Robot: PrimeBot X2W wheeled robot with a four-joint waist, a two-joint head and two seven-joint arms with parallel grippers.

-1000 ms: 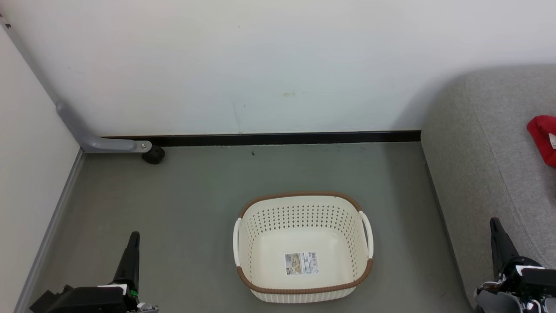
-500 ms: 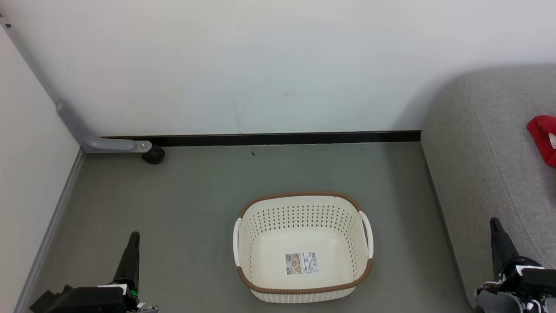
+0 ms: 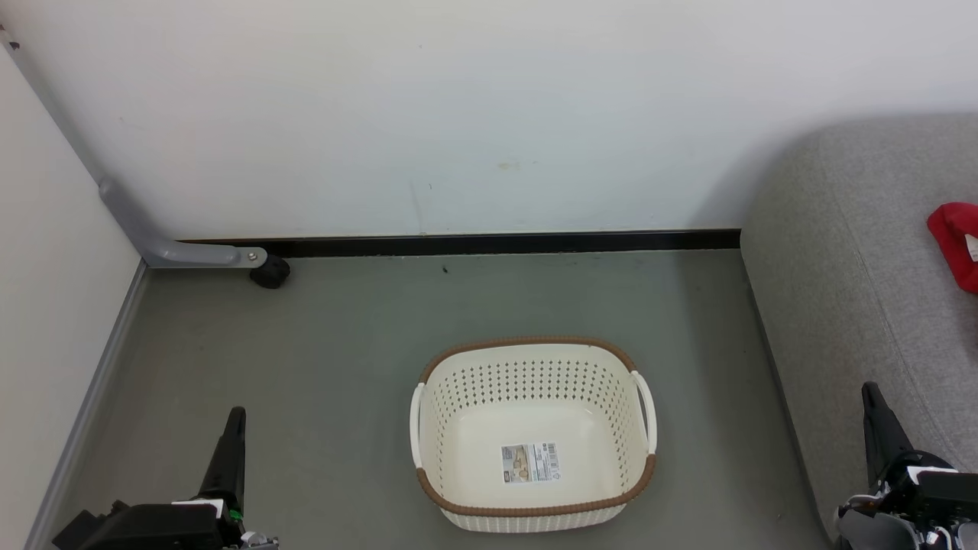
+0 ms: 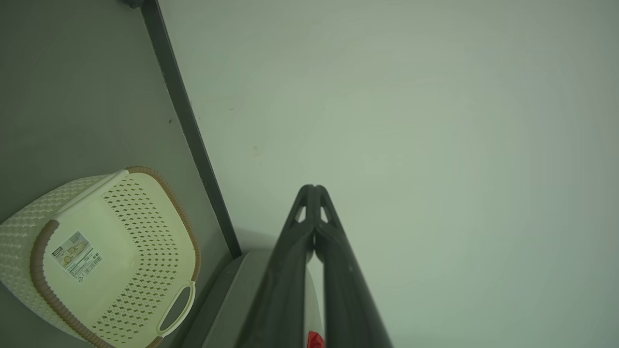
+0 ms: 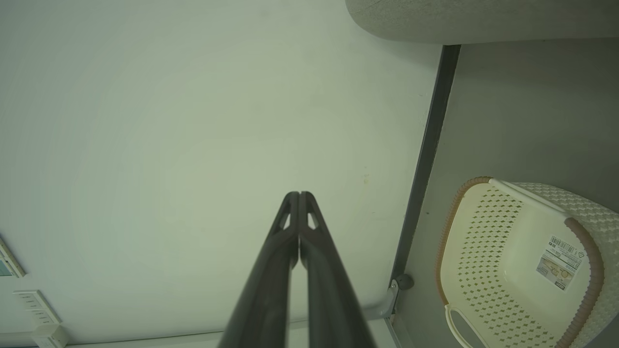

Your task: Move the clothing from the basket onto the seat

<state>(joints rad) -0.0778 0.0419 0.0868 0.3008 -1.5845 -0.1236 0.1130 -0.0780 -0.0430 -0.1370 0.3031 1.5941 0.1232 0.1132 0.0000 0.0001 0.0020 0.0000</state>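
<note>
The cream basket [image 3: 532,367] stands on the grey floor with nothing in it, its bottom label showing; it is also in the left wrist view [image 4: 111,251] and the right wrist view [image 5: 520,261]. A piece of red clothing [image 3: 955,243] lies on the grey seat [image 3: 848,290] at the right edge. A sliver of red clothing [image 4: 315,340] shows in the left wrist view. My left gripper [image 3: 234,416] is shut and empty at the lower left, its tips together [image 4: 313,187]. My right gripper [image 3: 869,391] is shut and empty beside the seat's front, tips closed [image 5: 299,194].
A white wall with a black baseboard [image 3: 497,243] runs behind the basket. A grey metal leg with a black caster [image 3: 269,272] stands at the left wall. Grey floor [image 3: 321,359] surrounds the basket.
</note>
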